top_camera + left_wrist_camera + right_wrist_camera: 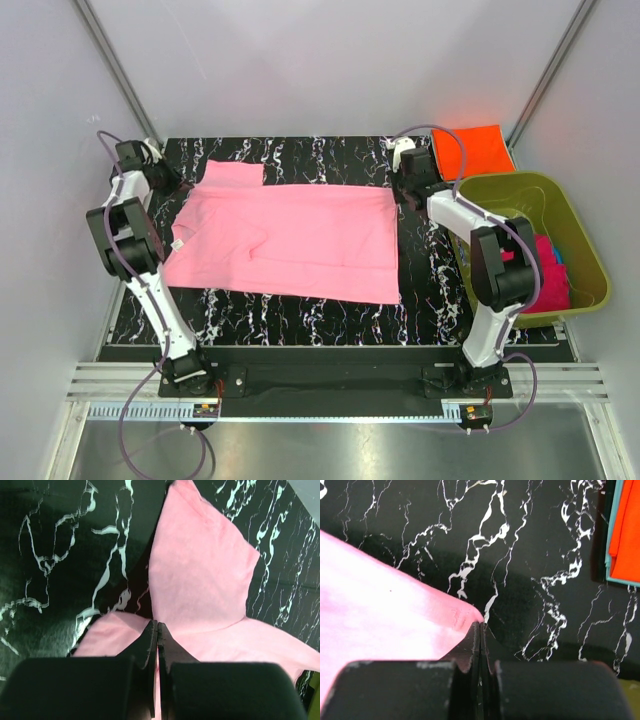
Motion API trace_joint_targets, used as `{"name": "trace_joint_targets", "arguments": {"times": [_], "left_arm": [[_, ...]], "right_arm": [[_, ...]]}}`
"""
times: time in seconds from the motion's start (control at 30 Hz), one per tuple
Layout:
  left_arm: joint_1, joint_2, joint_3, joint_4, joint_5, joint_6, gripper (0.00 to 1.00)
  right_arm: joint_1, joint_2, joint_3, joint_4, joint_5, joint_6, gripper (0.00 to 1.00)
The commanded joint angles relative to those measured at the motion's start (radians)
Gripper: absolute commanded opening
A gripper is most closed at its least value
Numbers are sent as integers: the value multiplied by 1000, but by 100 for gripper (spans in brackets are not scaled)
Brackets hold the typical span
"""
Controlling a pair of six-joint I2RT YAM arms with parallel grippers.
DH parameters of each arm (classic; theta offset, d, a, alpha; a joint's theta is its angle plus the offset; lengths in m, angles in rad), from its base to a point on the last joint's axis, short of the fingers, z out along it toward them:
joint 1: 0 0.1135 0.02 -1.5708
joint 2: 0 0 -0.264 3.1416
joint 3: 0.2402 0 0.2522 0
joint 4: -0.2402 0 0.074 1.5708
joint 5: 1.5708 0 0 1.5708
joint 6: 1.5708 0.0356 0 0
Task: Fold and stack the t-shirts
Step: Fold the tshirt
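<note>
The light pink t-shirt lies across the black marbled table with its far edge lifted by both grippers, one sleeve pointing to the far left. My left gripper is shut on its far left part by the sleeve; the left wrist view shows the tips pinching pink cloth. My right gripper is shut on the shirt's far right corner; in the right wrist view the tips hold the wrinkled corner. A folded orange t-shirt lies at the back right. The magenta and blue shirts sit in the tub.
The olive-green tub stands at the right edge, beside the right arm. The orange shirt also shows at the right edge of the right wrist view, with a teal border under it. Grey walls close the back and sides.
</note>
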Motion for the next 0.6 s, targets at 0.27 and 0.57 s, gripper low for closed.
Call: {"name": "trace_joint_targets", "arguments": {"times": [0.27, 0.57], "left_arm": [[29, -258, -263, 123, -76, -27, 0], [52, -369, -426, 158, -97, -55, 0]], "right_arm": [[63, -153, -152, 27, 95, 124, 0], [80, -214, -259, -32, 127, 229, 0]]}}
